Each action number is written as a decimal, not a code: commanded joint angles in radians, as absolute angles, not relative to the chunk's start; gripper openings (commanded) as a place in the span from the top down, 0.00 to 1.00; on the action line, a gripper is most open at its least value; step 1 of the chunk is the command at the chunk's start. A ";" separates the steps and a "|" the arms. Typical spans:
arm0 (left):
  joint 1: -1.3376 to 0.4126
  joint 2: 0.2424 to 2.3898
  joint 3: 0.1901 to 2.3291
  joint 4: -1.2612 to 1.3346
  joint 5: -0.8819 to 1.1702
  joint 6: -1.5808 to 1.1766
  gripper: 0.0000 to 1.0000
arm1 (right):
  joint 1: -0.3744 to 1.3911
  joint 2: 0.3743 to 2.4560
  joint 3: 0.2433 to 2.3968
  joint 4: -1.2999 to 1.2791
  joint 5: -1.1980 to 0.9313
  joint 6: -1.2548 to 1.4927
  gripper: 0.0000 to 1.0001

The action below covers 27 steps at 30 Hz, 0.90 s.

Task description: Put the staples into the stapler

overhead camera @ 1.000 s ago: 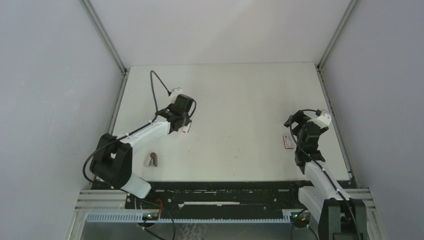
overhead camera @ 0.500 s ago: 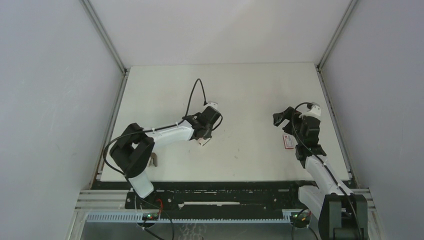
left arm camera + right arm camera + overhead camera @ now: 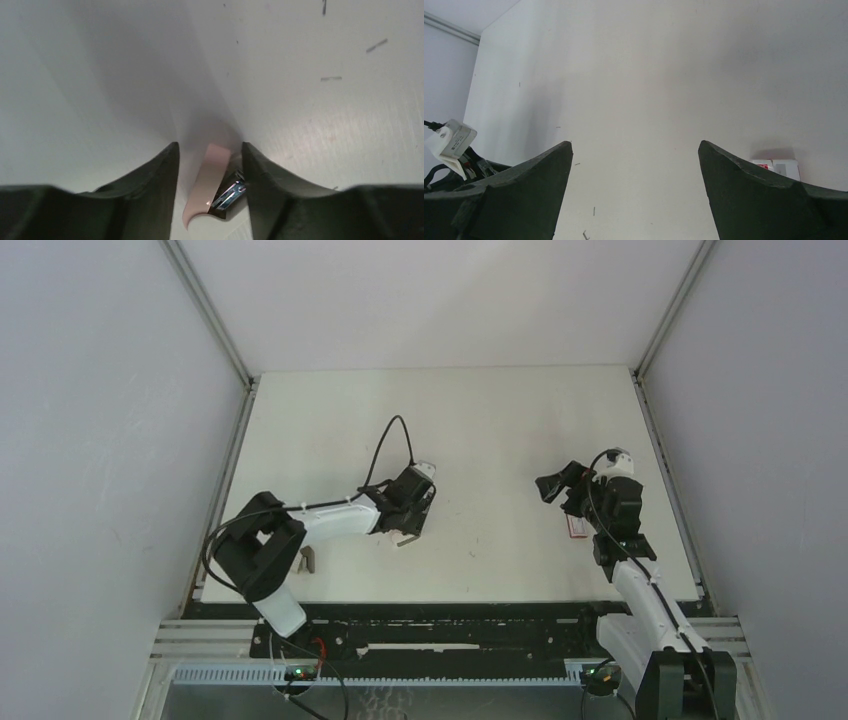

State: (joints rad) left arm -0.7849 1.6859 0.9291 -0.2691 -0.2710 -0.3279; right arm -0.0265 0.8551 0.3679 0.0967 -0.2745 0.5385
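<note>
- White tabletop inside a grey-walled enclosure, with both arms reaching out over it.
- Left fingers: partly open and low over the tabletop, straddling the stapler.
  - There is a clear gap between the stapler and one finger. The other finger touches it or nearly does; I cannot tell which.
  - The stapler does not look clamped.
- Stapler: pink, lying between the left fingers, with its metal part showing on the side toward the wrist. I cannot tell whether its top is already hinged open.
- Right fingers: spread wide and holding nothing, raised above the tabletop and facing toward the left fingers. A white-and-red box lies just beside them.
- Staples: in the white-and-red box just beside the right fingers. Their box shows in the right wrist view.
- Step in hand (judgement): the stapler is being set down mid-tabletop, between the two arms, ready for loading. The staples are not yet touched.
- Next move (judgement):
  - The left fingers should lift straight clear without dragging the stapler.
  - The top then needs opening, probably with one set of fingers steadying the body.
  - Fetching the staples calls for a low, careful pinch on a small box.
</note>
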 commanded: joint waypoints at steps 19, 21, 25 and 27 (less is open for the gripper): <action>-0.791 1.336 0.621 -0.054 -0.093 -0.225 0.22 | -0.023 0.858 0.405 0.099 -0.338 0.478 0.05; -0.790 1.331 0.618 -0.055 -0.104 -0.210 0.21 | -0.024 0.858 0.405 0.098 -0.342 0.476 0.05; -0.790 1.328 0.619 -0.080 -0.149 -0.197 0.21 | -0.023 0.856 0.404 0.091 -0.339 0.471 0.05; -0.790 1.320 0.610 -0.074 -0.128 -0.196 0.21 | -0.023 0.854 0.405 0.089 -0.335 0.469 0.05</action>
State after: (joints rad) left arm -0.7868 1.3624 0.6281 -0.1062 -0.1280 -0.2325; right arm -0.0257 0.8585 0.3679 0.0677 -0.3283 0.4946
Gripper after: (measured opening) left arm 0.787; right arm 0.948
